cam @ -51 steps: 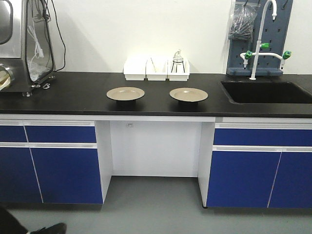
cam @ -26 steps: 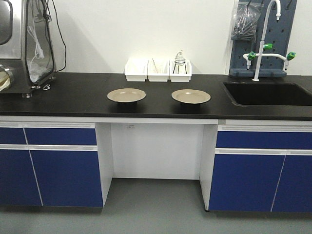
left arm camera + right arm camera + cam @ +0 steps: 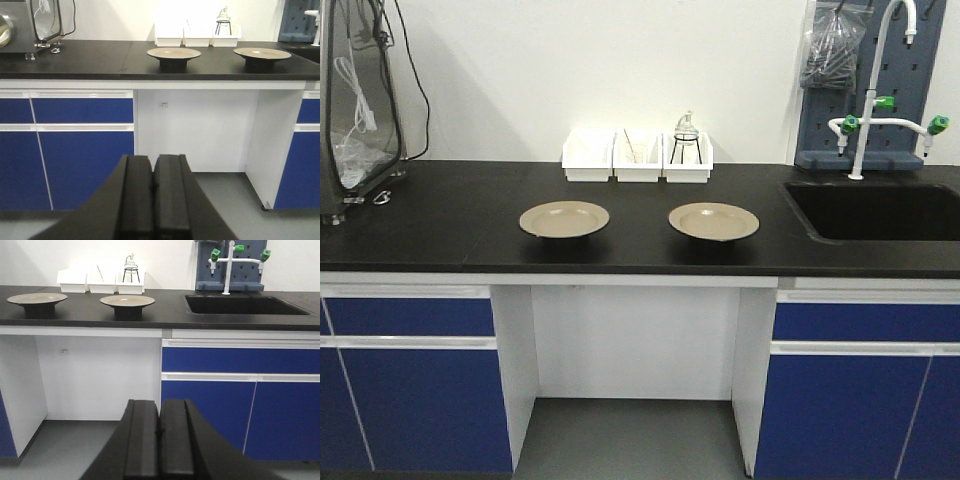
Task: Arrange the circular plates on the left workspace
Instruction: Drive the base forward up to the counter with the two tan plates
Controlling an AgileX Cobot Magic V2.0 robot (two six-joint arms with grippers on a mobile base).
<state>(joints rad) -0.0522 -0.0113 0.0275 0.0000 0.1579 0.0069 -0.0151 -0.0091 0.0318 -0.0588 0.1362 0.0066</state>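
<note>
Beige plates (image 3: 564, 219) on black countertop (image 3: 440, 215), well beyond clenched, empty left tool (image 3: 152, 165) and right tool (image 3: 160, 407).

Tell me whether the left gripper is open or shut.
Shut. The left gripper's two black fingers lie pressed side by side, only a thin seam between them, holding nothing.
</note>
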